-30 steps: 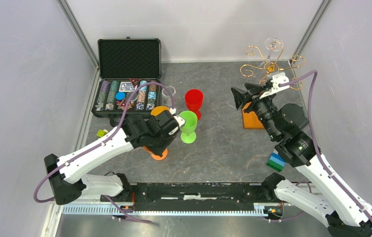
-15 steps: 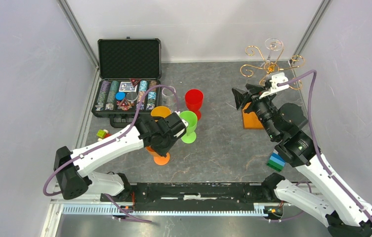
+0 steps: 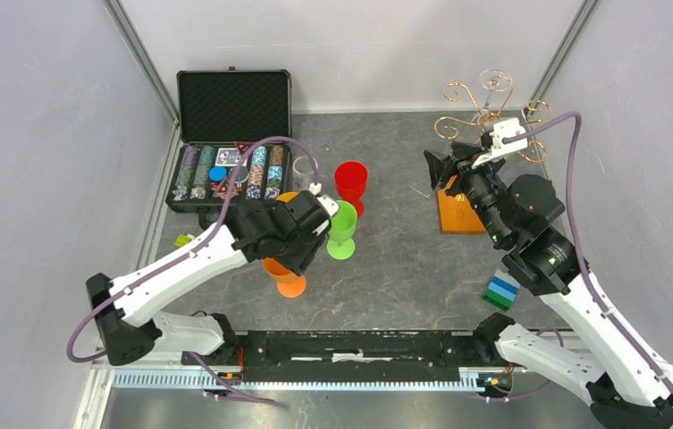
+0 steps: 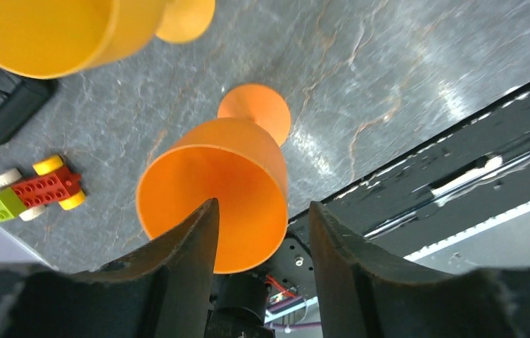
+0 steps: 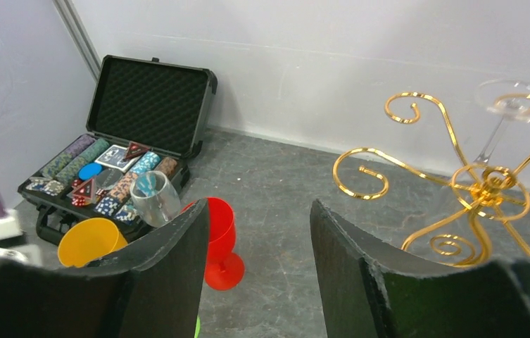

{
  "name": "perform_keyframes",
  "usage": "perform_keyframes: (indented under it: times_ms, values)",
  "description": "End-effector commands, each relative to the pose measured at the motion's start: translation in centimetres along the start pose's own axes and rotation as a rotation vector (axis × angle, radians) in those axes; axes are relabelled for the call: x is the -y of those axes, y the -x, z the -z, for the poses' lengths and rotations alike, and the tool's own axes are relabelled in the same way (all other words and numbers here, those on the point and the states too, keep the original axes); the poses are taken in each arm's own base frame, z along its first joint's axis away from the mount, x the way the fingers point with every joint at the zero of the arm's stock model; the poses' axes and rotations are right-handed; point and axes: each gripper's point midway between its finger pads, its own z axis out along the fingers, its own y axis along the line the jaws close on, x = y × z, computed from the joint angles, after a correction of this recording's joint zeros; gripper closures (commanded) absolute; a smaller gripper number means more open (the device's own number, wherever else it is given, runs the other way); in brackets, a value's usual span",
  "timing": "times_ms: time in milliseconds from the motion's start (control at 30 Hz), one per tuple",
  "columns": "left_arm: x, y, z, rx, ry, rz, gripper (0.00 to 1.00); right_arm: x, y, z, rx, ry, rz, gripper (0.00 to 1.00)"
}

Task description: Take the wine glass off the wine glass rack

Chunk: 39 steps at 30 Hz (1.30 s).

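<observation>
Wine glass (image 5: 519,98): clear, hung foot-up on the wine glass rack (image 5: 490,184) at the table's 2 o'clock; it probably has to slide out along a gold arm.
Right gripper (image 5: 258,211): fingers spread and empty, aimed left of the rack, nearer it than before.
Left gripper (image 4: 262,211): fingers now parted around the rim of the orange goblet (image 4: 212,190) at 7 o'clock, pinched earlier.

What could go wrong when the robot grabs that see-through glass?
The wine glass hangs from a thin arm of the wine glass rack; a tug by the right gripper might tip the rack or drop it. The left gripper, open close to the orange glass, might knock it over.
</observation>
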Motion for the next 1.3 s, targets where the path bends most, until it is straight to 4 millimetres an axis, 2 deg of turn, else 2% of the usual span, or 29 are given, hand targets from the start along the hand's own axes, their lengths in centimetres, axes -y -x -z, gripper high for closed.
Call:
perform_keyframes:
  times_ms: [0, 33, 100, 200, 300, 433, 533, 633, 767, 967, 1267]
  values:
    - [-0.8, 3.3, 4.8, 0.203, -0.035, 0.025, 0.36, 0.5, 3.8, -0.1, 0.037, -0.022, 0.086, 0.39]
    - [-0.9, 3.9, 5.6, 0.247, -0.043, 0.024, 0.32, 0.5, 4.4, -0.4, 0.026, -0.016, 0.134, 0.34]
    - [-1.2, 5.3, 7.5, 0.353, -0.056, 0.039, 0.17, 0.8, 4.5, -1.2, -0.038, -0.025, 0.251, 0.25]
    - [-1.9, 7.7, 10.3, 0.53, -0.069, 0.089, 0.01, 3.4, 4.9, -2.6, -0.105, -0.175, 0.395, 0.19]
    - [-2.2, 9.4, 12.4, 0.672, -0.086, 0.133, 0.0, 6.9, 5.4, -3.5, -0.182, -0.396, 0.552, 0.19]
    - [-2.4, 10.8, 14.5, 0.811, -0.115, 0.175, 0.0, 9.4, 6.0, -5.5, -0.297, -0.556, 0.743, 0.22]
    - [-2.0, 11.3, 14.6, 0.839, -0.143, 0.185, 0.0, 11.8, 6.3, -7.2, -0.384, -0.636, 0.83, 0.28]
    - [-1.4, 11.4, 14.1, 0.824, -0.165, 0.182, 0.0, 14.6, 6.8, -8.6, -0.43, -0.676, 0.834, 0.42]
    - [-0.8, 11.6, 13.2, 0.796, -0.178, 0.169, 0.0, 16.8, 5.4, -10.3, -0.48, -0.661, 0.845, 0.5]
    - [-0.5, 11.8, 12.9, 0.781, -0.182, 0.159, 0.0, 19.7, 1.9, -11.7, -0.592, -0.6, 0.878, 0.5]
    - [-0.4, 11.7, 12.5, 0.772, -0.182, 0.163, 0.0, 20.3, -0.2, -13.5, -0.638, -0.484, 0.919, 0.48]
